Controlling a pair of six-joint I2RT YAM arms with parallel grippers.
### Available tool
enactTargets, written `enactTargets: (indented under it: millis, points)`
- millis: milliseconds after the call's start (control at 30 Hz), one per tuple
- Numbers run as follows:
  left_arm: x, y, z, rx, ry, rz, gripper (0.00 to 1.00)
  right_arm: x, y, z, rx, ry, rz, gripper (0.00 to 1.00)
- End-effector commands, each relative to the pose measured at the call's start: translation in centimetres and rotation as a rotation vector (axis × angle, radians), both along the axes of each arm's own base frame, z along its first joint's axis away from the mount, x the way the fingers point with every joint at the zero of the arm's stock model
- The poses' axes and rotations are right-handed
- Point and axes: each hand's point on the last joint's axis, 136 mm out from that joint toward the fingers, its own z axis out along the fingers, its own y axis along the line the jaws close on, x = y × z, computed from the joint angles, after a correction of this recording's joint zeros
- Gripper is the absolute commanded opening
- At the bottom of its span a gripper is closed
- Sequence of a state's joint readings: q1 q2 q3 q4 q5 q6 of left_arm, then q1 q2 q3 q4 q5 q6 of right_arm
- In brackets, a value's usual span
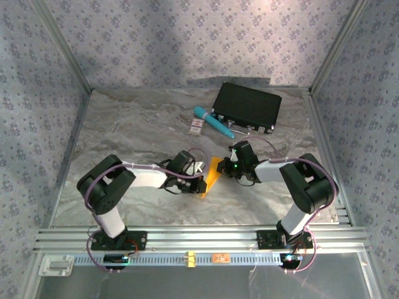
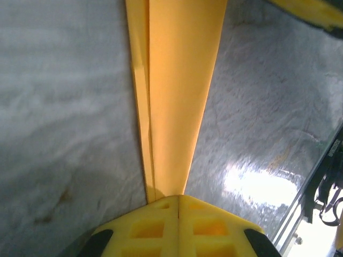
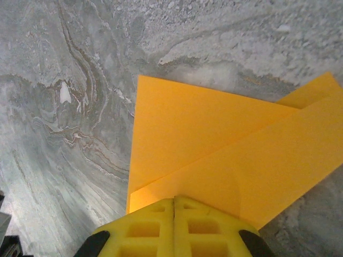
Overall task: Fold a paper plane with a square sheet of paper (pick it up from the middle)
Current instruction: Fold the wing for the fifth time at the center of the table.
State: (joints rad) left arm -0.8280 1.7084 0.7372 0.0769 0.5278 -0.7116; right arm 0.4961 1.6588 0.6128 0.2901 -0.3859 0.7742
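Note:
The square sheet of paper (image 1: 212,175) is orange-yellow and folded into a narrow, tapering paper plane shape. It lies flat between the two grippers at mid-table. My left gripper (image 1: 201,184) is shut on its near end. In the left wrist view the paper (image 2: 177,80) runs away from the closed yellow gripper (image 2: 178,197) as a long strip with a lengthwise crease. My right gripper (image 1: 223,167) is shut on the far side. In the right wrist view, overlapping folded layers (image 3: 225,150) spread out from the closed gripper (image 3: 174,199) over the marble table (image 3: 64,107).
A black case (image 1: 246,107) lies at the back right. A teal pen (image 1: 213,122) and a small white-and-red card (image 1: 197,128) lie just in front of it. Patterned walls enclose the table on three sides, and an aluminium rail (image 1: 199,237) runs along the near edge.

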Motion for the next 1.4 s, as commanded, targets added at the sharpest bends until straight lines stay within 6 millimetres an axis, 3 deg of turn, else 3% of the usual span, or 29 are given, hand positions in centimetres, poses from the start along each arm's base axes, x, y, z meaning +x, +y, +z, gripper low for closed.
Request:
enactTargets:
  millis: [0, 100, 233, 400, 667, 933, 1367]
  points:
    - [-0.4, 0.5, 1.5, 0.030, 0.007, 0.019, 0.04, -1.1, -2.9, -3.7, -0.121, 0.094, -0.078, 0.04]
    - [1.0, -0.8, 4.0, -0.024, -0.039, 0.033, 0.04, -1.1, -2.9, -3.7, -0.121, 0.093, -0.077, 0.04]
    - [2.7, -2.4, 5.2, -0.063, -0.054, 0.035, 0.05, -1.0, -2.7, -3.7, -0.117, 0.094, -0.077, 0.04]
    - [4.2, -4.3, 4.5, -0.066, -0.033, 0.037, 0.05, -0.9, -2.6, -3.6, -0.112, 0.091, -0.075, 0.04]
    - [5.7, -5.7, 2.1, -0.052, -0.015, 0.060, 0.04, -1.0, -2.5, -3.7, -0.106, 0.097, -0.070, 0.04]
    - [3.7, -3.4, -1.1, 0.055, 0.045, 0.079, 0.04, -1.2, -2.5, -3.8, -0.106, 0.098, -0.067, 0.04]
    - [1.2, -1.5, -0.3, 0.059, 0.067, 0.050, 0.06, -1.1, -2.5, -3.9, -0.106, 0.106, -0.066, 0.04]
